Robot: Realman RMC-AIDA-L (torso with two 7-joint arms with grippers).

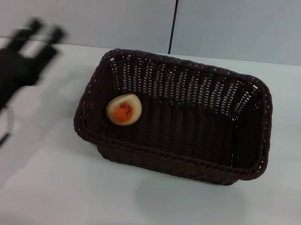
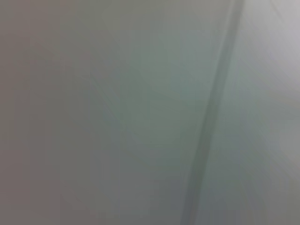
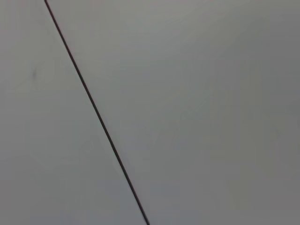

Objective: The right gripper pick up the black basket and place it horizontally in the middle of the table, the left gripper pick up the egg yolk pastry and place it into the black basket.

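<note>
From the head camera, the black basket point(image 1: 173, 120) sits lengthwise across the middle of the white desk point(image 1: 132, 200), and the egg yolk pastry point(image 1: 124, 109) lies inside it, tucked against the basket's left end wall, orange centre up. The left hand point(image 1: 43, 31) hovers over the desk well to the left of the basket, fingers parted and holding nothing. The right hand is out of sight. The left wrist camera shows only a plain grey surface with a blurred dark seam point(image 2: 211, 117); the right wrist camera shows a thin dark line point(image 3: 96, 110) across a grey surface
</note>
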